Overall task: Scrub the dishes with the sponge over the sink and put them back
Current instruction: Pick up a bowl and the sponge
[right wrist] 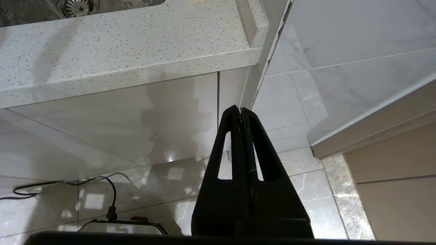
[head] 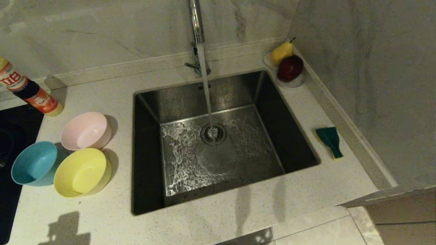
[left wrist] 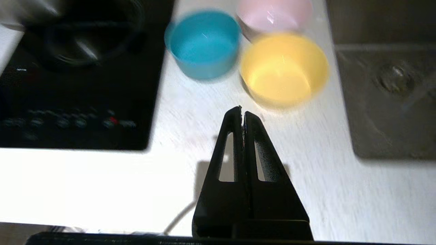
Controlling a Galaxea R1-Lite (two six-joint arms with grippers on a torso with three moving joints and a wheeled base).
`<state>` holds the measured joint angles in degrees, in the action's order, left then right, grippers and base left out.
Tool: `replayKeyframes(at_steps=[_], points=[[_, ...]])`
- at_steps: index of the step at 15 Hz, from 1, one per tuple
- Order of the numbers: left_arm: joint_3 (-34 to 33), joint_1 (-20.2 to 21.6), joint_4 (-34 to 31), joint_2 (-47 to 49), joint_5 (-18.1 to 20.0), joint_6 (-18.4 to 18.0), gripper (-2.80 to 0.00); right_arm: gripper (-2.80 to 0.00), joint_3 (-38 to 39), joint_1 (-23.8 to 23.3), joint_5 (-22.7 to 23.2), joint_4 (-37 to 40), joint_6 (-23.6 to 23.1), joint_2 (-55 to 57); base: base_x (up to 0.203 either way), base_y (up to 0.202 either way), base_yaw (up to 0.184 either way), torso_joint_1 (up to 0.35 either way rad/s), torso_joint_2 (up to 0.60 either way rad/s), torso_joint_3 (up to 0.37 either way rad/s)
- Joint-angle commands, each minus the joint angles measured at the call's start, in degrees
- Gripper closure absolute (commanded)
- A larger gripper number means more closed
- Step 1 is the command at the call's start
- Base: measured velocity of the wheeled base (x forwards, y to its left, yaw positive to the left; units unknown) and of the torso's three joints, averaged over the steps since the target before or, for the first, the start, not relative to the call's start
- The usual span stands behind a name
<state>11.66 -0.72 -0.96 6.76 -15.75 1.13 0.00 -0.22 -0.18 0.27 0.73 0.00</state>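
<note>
Three dishes stand on the counter left of the sink: a pink bowl, a blue bowl and a yellow bowl. The green and yellow sponge lies on the counter right of the sink. Water runs from the tap onto the drain. My left gripper is shut and empty, over the counter's front part, just short of the yellow bowl; the blue bowl and pink bowl lie beyond. My right gripper is shut and empty, parked below the counter edge.
A detergent bottle stands at the back left. A black cooktop borders the bowls on the left. A pear and a red apple sit on white saucers at the back right. A marble wall rises right of the sponge.
</note>
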Motion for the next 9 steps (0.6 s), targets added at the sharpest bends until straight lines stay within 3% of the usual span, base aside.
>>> replayKeyframes(at_steps=[1, 4, 9], points=[[-5.86, 0.44, -0.42, -7.19, 4.43, -1.11, 0.00, 0.00, 0.00, -0.04, 0.01, 0.00, -0.03, 0.00, 0.000, 0.000, 0.000, 0.000, 0.00, 0.000], [-10.34, 0.54, -0.30, -6.73, 14.94, -0.71, 0.00, 0.00, 0.00, -0.04, 0.01, 0.00, -0.03, 0.00, 0.000, 0.000, 0.000, 0.000, 0.00, 0.000], [-11.48, 0.55, 0.34, -6.67, 16.20, -0.70, 0.00, 0.00, 0.00, -0.04, 0.01, 0.00, -0.03, 0.00, 0.000, 0.000, 0.000, 0.000, 0.00, 0.000]])
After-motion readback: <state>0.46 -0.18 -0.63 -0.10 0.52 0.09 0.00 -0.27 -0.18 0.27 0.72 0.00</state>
